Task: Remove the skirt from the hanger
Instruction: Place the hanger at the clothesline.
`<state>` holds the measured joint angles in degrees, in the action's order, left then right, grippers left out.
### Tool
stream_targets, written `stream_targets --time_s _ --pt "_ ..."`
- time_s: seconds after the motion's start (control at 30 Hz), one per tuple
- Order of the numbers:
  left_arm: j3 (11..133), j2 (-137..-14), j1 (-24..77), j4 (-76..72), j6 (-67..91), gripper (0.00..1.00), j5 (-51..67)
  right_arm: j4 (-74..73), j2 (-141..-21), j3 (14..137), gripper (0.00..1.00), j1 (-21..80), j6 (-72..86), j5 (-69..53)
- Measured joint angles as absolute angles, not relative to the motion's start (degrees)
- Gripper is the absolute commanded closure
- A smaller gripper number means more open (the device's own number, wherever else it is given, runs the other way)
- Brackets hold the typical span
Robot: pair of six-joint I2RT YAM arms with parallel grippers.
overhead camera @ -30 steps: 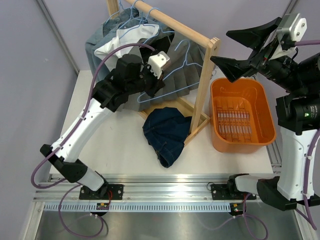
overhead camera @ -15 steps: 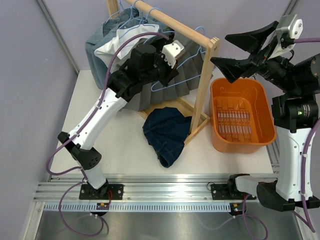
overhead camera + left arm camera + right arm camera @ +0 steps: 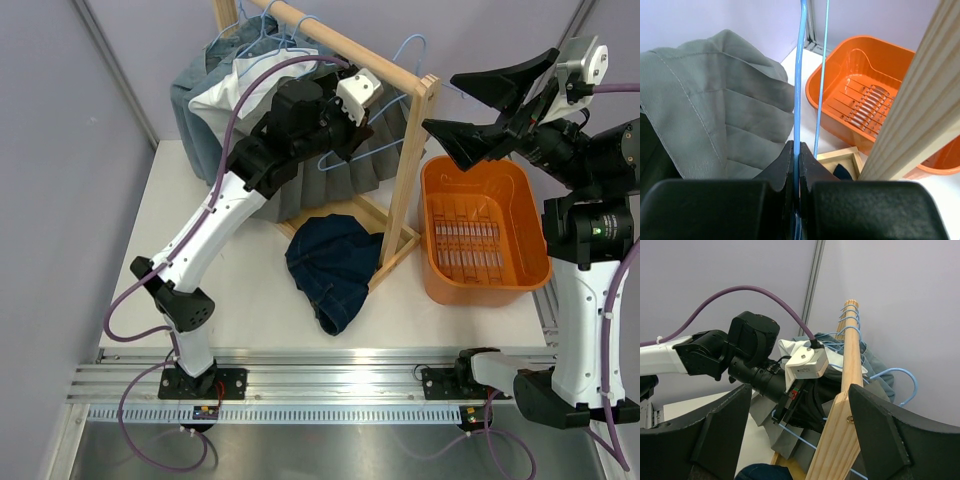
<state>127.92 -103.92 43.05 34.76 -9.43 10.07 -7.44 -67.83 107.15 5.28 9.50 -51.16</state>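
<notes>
While pinching the thin pale-blue wire hanger (image 3: 799,75) between the pressed-together jaws of the left gripper (image 3: 796,150), holds it high beside the end post of the light wooden clothes rack (image 3: 412,170). Carries nothing on that hanger; the grey pleated fabric hangs separately on the rack behind it. Cannot tell whether the hook has cleared the rail's end. Hovers the right gripper (image 3: 440,96) spread wide and holding nothing above the orange plastic basket (image 3: 475,162), well apart from the grey fabric.

Could snag the hook on the post if drawn sideways, and so tip or drag the light rack. Could let the thin wire twist or slide in the grip, being held at one narrow point with no cloth on it. Could pull the neighbouring blue hangers (image 3: 290,30), the white garment (image 3: 235,85) and the blue-grey garment (image 3: 195,85) along if the wires catch. Could drop the bare hanger onto the dark denim garment (image 3: 335,265) on the white table (image 3: 230,280). Likely needs only to hook the bare hanger back on the rail.
</notes>
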Motion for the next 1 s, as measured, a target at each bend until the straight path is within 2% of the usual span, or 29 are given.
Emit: stream_targets --time_s 0.5,0.8,1.0 --pt "128.0 -102.8 44.6 29.7 -9.5 1.00 8.9 -5.3 -67.7 106.3 0.14 3.8 10.8 -51.7" --pt "113.2 -90.7 45.4 27.1 -9.8 1.00 7.7 -4.1 -67.7 106.3 0.14 -0.5 10.7 -51.7" --pt "108.8 -87.8 45.4 25.8 -9.8 1.00 7.7 -4.1 -68.1 106.3 0.14 -1.8 9.3 -51.8"
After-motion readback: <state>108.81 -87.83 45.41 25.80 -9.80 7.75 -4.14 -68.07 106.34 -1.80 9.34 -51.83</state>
